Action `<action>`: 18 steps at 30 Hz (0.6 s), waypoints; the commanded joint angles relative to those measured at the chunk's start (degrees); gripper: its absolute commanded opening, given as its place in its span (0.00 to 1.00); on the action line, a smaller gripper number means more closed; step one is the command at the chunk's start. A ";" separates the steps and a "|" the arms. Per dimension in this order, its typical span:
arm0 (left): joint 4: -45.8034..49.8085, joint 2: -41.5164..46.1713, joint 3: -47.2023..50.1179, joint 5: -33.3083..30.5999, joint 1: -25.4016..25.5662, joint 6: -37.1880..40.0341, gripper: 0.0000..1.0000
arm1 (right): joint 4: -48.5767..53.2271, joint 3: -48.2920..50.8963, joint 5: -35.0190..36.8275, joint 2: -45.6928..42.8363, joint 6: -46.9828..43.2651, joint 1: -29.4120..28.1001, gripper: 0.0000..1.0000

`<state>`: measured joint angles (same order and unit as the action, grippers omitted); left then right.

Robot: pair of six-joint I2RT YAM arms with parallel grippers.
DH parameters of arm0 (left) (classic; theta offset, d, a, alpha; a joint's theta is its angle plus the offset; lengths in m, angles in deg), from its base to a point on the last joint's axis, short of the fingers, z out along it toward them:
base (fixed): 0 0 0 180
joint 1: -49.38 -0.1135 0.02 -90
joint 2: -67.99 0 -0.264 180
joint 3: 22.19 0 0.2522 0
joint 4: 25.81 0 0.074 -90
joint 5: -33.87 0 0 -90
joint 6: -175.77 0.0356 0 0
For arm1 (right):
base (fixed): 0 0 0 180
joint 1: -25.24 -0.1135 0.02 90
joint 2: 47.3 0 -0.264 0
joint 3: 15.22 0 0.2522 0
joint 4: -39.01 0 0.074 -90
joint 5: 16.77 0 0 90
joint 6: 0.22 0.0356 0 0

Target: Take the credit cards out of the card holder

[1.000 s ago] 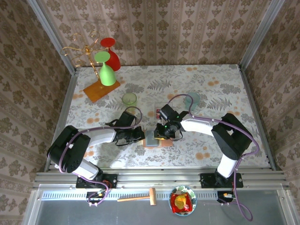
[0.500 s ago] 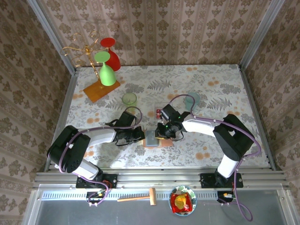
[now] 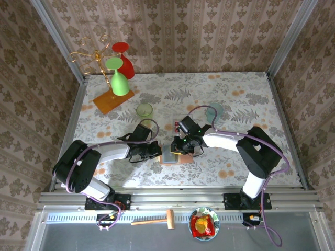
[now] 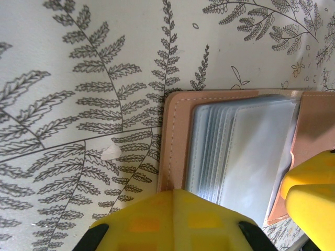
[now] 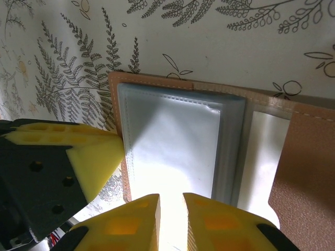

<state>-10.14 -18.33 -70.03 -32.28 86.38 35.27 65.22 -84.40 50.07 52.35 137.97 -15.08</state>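
Observation:
The card holder (image 3: 171,156) lies open and flat on the table, tan leather with a stack of clear grey-blue sleeves (image 5: 172,146). My left gripper (image 4: 175,192) is shut, its yellow tip pressing down on the holder's left leather edge (image 4: 175,141). My right gripper (image 5: 171,197) hovers over the top sleeve with its jaws a narrow gap apart and the bright sleeve showing between them. The left gripper's fingers (image 5: 94,154) appear beside it. From above, the two grippers (image 3: 158,152) (image 3: 178,148) meet at the holder. A small red credit card (image 3: 175,126) lies on the table behind the right wrist.
A gold rack on an orange base (image 3: 112,100) holds a green and a red glass at the back left. A green cup (image 3: 144,110) and a clear bluish cup (image 3: 214,111) stand behind the arms. A hammer (image 3: 154,220) and a bowl (image 3: 204,224) lie below the table's front rail.
The right wrist has shifted slightly over the holder and its jaws have narrowed a little. The left arm and the holder have stayed put.

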 commanded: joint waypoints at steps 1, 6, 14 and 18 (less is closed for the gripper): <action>3.07 -1.18 0.45 -0.21 -0.43 1.32 0.08 | 2.53 0.09 0.22 1.38 -0.46 0.32 0.21; 3.27 -1.37 0.33 -0.17 -0.49 1.55 0.08 | 3.25 -0.05 0.45 1.83 -0.96 0.51 0.21; 3.29 -1.65 0.40 -0.23 -0.43 1.63 0.08 | 4.36 0.21 1.10 1.12 -1.73 1.11 0.21; 3.31 -1.79 0.25 -0.04 -0.43 1.71 0.08 | 4.43 0.65 1.05 0.89 -1.86 1.58 0.21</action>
<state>-10.14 -18.55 -70.03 -31.90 86.36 35.82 67.82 -84.40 50.14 53.21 137.11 -14.00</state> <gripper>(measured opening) 0.078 0.209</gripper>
